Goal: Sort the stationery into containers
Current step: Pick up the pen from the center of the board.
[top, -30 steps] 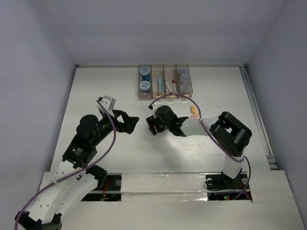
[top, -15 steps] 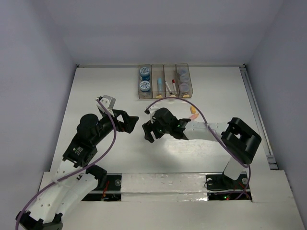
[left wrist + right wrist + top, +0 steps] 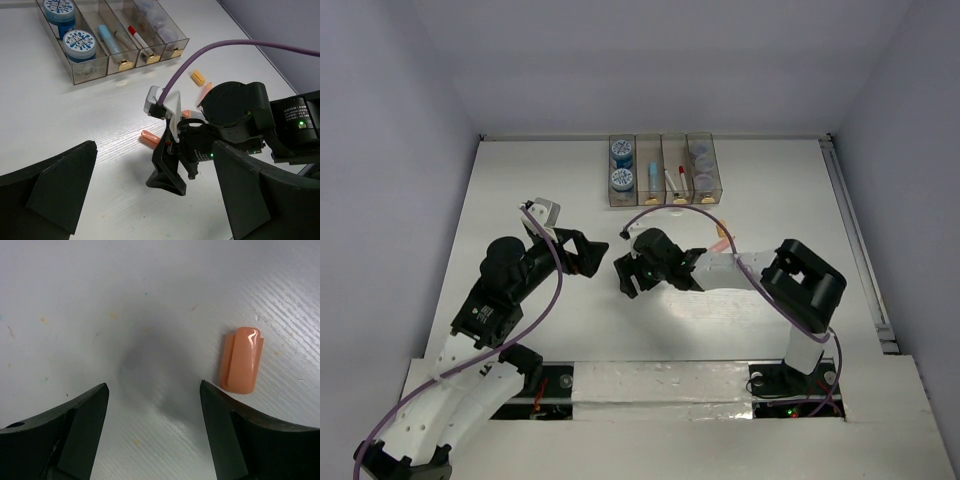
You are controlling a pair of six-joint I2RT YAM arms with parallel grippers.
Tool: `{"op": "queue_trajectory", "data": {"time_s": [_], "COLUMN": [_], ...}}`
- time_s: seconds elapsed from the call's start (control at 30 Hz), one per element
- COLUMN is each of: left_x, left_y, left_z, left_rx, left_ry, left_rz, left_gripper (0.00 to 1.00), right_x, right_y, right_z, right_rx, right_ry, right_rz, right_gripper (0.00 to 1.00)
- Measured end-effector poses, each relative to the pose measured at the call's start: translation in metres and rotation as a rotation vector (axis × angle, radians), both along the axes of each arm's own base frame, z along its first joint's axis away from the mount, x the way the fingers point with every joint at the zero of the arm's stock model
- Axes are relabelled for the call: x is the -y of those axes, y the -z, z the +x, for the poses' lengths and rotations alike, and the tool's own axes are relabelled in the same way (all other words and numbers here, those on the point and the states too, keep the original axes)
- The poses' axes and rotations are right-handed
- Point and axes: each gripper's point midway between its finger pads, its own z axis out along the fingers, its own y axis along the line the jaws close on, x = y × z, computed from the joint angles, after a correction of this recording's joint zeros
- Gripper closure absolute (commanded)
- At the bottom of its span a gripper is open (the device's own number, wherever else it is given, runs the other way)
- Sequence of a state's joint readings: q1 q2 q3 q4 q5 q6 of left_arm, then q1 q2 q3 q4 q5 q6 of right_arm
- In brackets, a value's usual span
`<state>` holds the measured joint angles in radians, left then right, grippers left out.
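Right wrist view: the right gripper [image 3: 152, 390] points down at the white table [image 3: 100, 300]. Its jaws are parted and empty, with only bare tabletop and shadow between them. A short salmon-pink stick [image 3: 241, 360] lies flat at the right of the frame, just past the right-hand fingertip and outside the gap. No contact is visible.

Top external view: both grippers meet at frame centre, tips near each other but apart. The left gripper [image 3: 600, 260] is spread wide and grasps nothing. The containers [image 3: 636, 170] sit at top centre, well apart from both grippers.

Left wrist view: the left gripper's fingers [image 3: 50, 195] fill both lower corners. The right gripper stands between them farther off, with the salmon-pink stick just beside it on its left. An orange stick [image 3: 198, 77] and a pink stick [image 3: 207, 86] lie loose on the table above centre. At upper left, the four bins hold, from left to right:
- two blue-topped rolls [image 3: 80, 40]
- a light-blue stick [image 3: 109, 39]
- a red-capped marker [image 3: 137, 36]
- greyish round pieces [image 3: 160, 20]
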<state>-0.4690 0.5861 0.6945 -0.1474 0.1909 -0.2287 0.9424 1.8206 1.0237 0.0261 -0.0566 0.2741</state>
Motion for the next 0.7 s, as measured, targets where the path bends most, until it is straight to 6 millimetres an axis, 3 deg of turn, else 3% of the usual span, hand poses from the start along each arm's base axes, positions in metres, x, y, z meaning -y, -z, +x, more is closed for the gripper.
{"op": "queue_trajectory", "data": {"time_s": [0.57,0.7], "left_x": [0.000,0.000], "left_y": [0.000,0.000], "left_z": [0.000,0.000], "left_rx": [0.000,0.000], "left_ry": [0.000,0.000], "left_rz": [0.000,0.000], "left_gripper": [0.01,0.01], "right_x": [0.027,0.035], "right_y": [0.001,0.001], "right_z": [0.058,0.063], "right_rx": [0.077,0.079], "right_ry": [0.204,0.222], "right_rz": [-0.075,-0.095], "right_gripper": [0.19,0.11]}}
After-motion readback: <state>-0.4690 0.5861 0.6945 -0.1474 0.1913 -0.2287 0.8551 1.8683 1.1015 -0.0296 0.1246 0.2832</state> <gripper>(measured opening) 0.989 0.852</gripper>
